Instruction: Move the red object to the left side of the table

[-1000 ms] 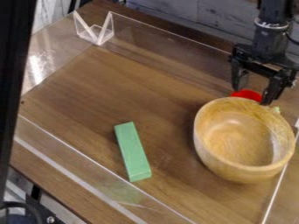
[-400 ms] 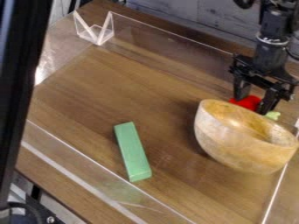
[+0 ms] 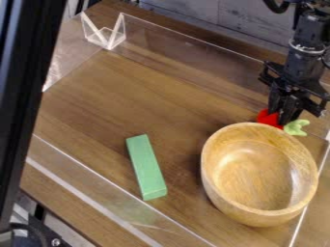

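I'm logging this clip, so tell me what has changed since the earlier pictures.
The wooden bowl has shifted toward the near edge of the table; it tipped on the way and now sits level. The gripper has come down and narrowed around the red object; I can't tell whether it grips it. The green block stayed put.
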`<state>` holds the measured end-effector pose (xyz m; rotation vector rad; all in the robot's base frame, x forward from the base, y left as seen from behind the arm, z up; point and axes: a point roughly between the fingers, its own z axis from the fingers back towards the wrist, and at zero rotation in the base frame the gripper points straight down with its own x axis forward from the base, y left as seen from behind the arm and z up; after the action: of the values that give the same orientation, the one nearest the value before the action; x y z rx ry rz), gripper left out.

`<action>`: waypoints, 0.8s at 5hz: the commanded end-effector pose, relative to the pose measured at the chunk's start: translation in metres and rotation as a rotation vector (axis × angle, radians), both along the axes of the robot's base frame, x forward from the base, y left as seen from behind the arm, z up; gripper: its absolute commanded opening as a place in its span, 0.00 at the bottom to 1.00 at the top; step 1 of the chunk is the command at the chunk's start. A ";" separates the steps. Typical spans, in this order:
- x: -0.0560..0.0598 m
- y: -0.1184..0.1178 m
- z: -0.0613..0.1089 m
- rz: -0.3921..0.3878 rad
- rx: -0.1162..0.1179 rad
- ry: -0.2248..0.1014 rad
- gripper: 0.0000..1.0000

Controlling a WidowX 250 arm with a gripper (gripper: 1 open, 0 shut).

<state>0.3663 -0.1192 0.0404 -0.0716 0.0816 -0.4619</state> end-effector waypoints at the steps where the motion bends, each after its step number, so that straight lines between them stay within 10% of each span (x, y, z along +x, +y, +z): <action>1: 0.006 -0.003 0.011 -0.098 0.012 -0.035 0.00; 4: 0.005 -0.008 0.001 -0.055 0.088 -0.024 0.00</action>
<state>0.3689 -0.1251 0.0346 0.0227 0.1040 -0.5143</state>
